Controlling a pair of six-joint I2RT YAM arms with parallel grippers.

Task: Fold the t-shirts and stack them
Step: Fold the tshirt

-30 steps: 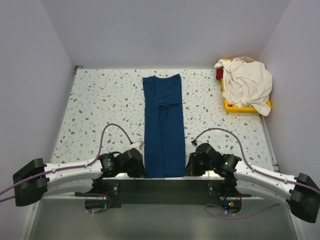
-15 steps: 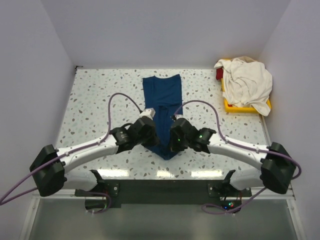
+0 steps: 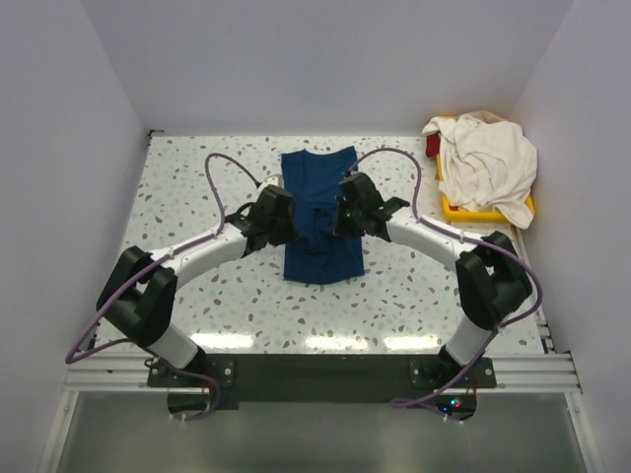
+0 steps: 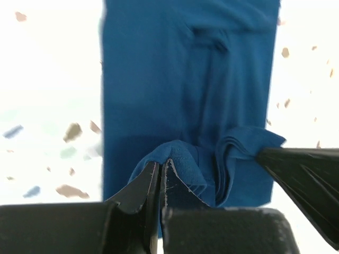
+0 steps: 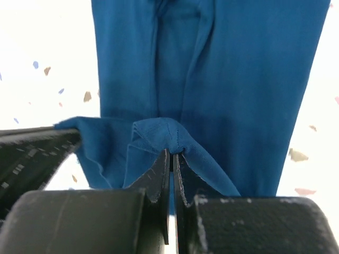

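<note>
The navy blue t-shirt (image 3: 320,187) lies as a narrow strip in the middle of the table, its near end lifted and doubled back over the far part. My left gripper (image 3: 292,219) is shut on a bunched corner of the navy t-shirt (image 4: 177,156). My right gripper (image 3: 340,215) is shut on the other corner of the same hem (image 5: 159,135). Both hold the cloth just above the strip's middle. The cream white t-shirt (image 3: 485,163) lies crumpled at the far right, over the tray.
The yellow plastic tray (image 3: 463,210) sits at the far right under the cream shirt, with a red object (image 3: 432,146) at its back corner. The speckled tabletop (image 3: 187,197) is walled at the back and both sides.
Both grippers have carried the navy shirt's near hem from the table's front edge away toward the back. The shirt's near third or so is now being folded back, its hem still held up.
</note>
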